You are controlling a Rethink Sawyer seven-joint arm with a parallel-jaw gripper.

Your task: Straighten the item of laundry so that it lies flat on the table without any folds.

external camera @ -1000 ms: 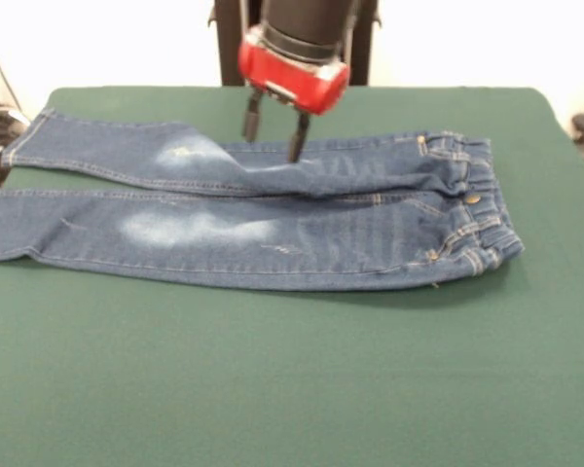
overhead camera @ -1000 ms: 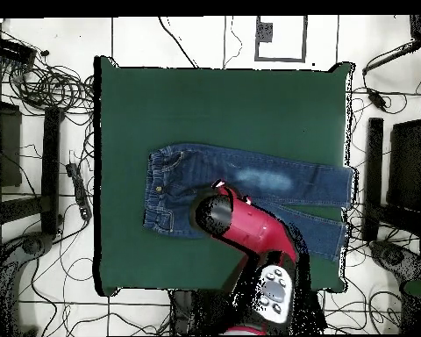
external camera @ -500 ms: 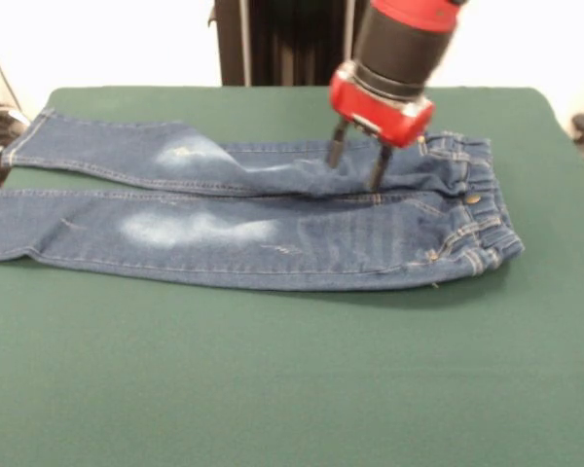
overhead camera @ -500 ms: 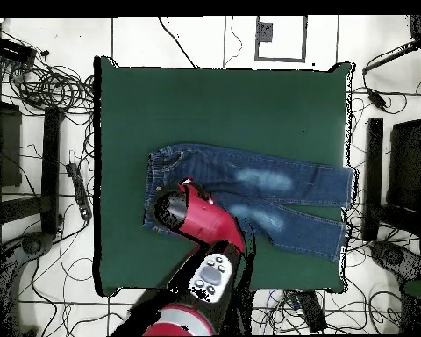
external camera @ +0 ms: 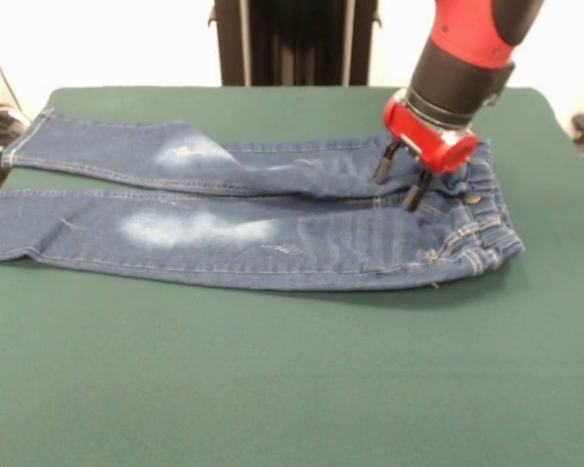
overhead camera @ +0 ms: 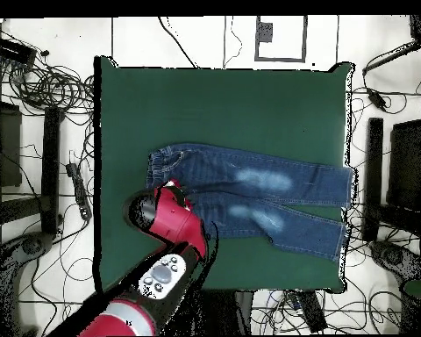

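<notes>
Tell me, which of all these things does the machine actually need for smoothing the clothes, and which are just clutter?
Needed:
- jeans
- green table
- gripper, open above the waistband

Clutter:
- cables on the floor
- dark stands beside the table

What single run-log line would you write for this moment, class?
gripper: open, over waistband end | jeans: spread out, creased at crotch | table: jeans across it | task: unfinished

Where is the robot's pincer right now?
In the front view the open pincer hangs at the right, just over the small blue denim jeans beside their elastic waistband and brass button.
</notes>
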